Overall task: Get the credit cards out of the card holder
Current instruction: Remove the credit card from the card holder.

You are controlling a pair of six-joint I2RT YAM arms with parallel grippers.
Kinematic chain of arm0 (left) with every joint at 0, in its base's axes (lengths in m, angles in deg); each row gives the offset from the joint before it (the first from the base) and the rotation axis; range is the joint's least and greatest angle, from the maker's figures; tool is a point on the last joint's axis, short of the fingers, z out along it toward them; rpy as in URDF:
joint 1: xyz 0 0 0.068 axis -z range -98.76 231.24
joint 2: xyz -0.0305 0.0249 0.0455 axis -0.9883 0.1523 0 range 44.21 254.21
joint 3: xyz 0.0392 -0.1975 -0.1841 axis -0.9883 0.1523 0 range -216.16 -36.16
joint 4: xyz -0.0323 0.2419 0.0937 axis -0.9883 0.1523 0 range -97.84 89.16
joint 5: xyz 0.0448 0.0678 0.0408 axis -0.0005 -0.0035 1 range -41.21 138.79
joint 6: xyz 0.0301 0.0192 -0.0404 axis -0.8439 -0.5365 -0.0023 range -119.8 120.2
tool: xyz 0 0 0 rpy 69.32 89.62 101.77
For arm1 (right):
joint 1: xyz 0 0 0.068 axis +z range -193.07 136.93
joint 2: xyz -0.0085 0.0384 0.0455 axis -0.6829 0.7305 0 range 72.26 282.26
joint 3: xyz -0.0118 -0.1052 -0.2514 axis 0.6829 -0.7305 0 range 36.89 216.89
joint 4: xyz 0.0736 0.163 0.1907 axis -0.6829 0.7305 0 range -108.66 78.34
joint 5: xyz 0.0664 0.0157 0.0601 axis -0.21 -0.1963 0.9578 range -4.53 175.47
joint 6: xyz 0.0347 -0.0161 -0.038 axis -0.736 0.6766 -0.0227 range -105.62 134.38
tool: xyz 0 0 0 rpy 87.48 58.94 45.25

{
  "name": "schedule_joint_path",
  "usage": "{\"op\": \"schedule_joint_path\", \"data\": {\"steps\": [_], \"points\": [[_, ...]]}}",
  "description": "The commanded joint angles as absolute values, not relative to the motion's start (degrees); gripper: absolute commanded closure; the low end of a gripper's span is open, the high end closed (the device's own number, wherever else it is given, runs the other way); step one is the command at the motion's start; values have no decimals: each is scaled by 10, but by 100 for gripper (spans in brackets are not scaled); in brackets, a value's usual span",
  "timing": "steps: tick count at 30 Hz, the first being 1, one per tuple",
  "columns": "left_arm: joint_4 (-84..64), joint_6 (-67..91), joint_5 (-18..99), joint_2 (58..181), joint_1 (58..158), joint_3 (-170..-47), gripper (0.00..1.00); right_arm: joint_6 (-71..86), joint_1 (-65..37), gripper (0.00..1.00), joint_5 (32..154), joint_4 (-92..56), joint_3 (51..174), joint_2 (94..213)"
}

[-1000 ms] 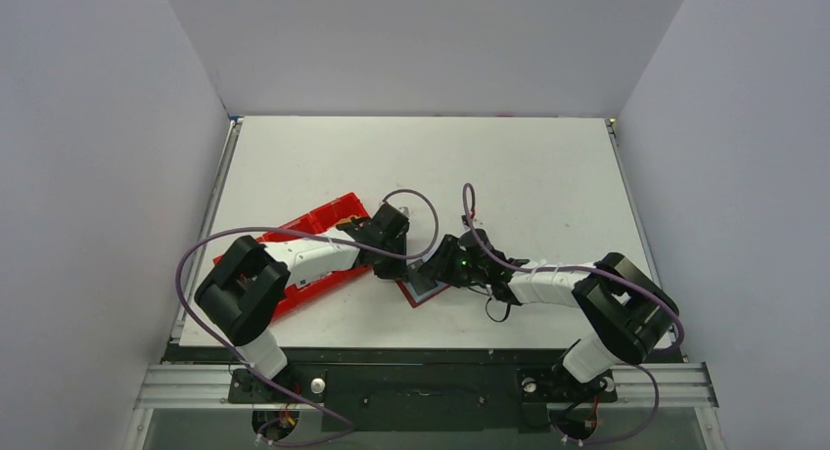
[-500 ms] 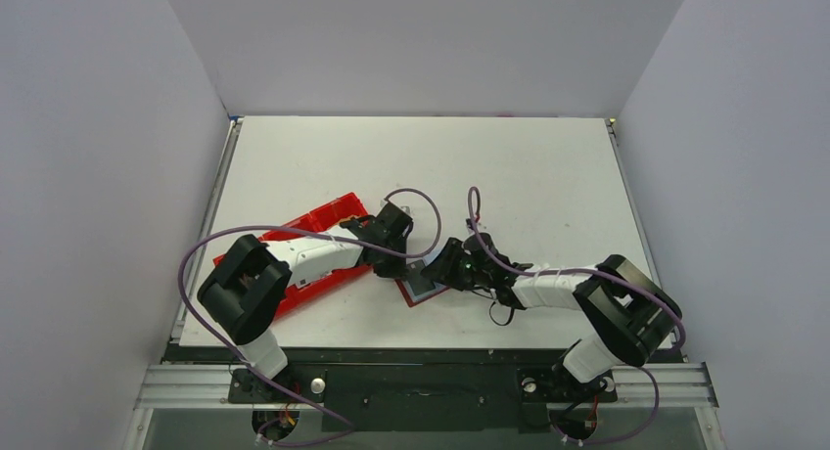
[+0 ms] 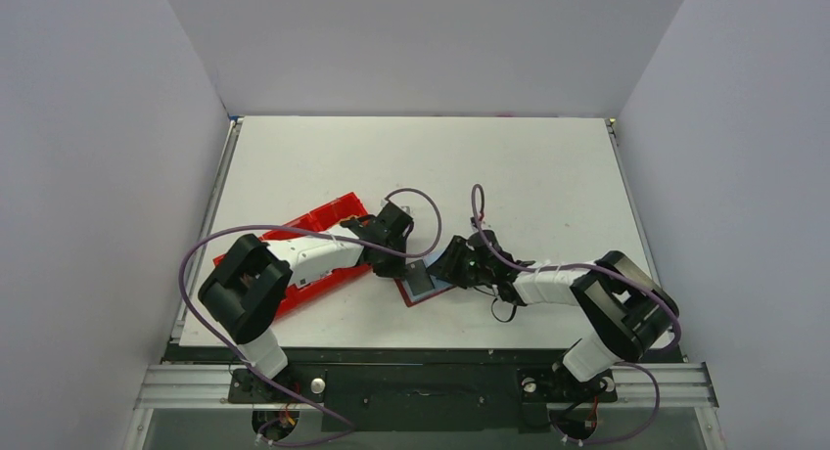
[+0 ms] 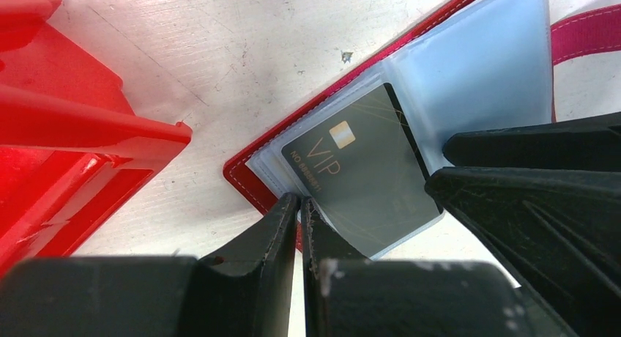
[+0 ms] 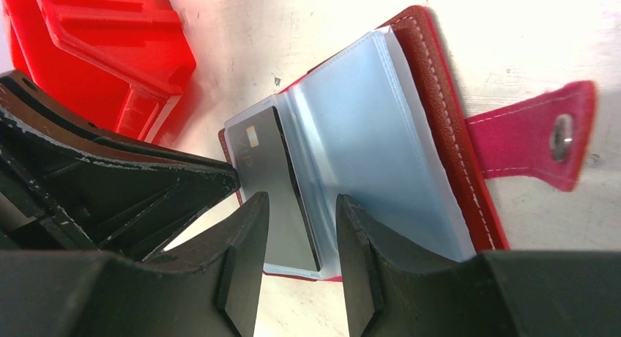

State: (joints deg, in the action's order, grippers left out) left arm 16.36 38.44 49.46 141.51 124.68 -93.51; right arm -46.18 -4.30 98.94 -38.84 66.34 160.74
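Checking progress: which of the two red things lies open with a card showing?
The card holder, the small folding one with pale blue sleeves and a strap tab; a dark VIP card sits in its sleeve. The red tray is moulded plastic.

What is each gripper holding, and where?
Left gripper pinches the edge of the sleeve carrying the dark VIP card; right gripper stands open over the card holder, holding nothing.

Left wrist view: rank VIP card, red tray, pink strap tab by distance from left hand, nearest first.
1. VIP card, centre, right by the left hand.
2. Red tray, left side.
3. Pink strap tab, top right corner.
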Motion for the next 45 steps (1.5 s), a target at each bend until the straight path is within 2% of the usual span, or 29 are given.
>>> {"op": "schedule_joint_path", "data": {"steps": [1, 15, 21, 36, 39, 45], "points": [[184, 366, 512, 1428, 1247, -955, 95, -456, -26, 64, 1002, -413, 674, 1614], [186, 350, 499, 1445, 1252, -975, 95, -506, -27, 65, 1038, -488, 635, 1620], [184, 350, 497, 1450, 1254, -970, 95, -549, -45, 81, 1066, -581, 616, 1652], [183, 356, 496, 1455, 1255, -962, 96, -649, -73, 94, 1102, -786, 565, 1743], [189, 357, 503, 1457, 1255, -964, 100, -658, -77, 100, 1103, -806, 560, 1751], [208, 359, 520, 1468, 1254, -969, 100, -659, -87, 100, 1097, -811, 546, 1749]]}}
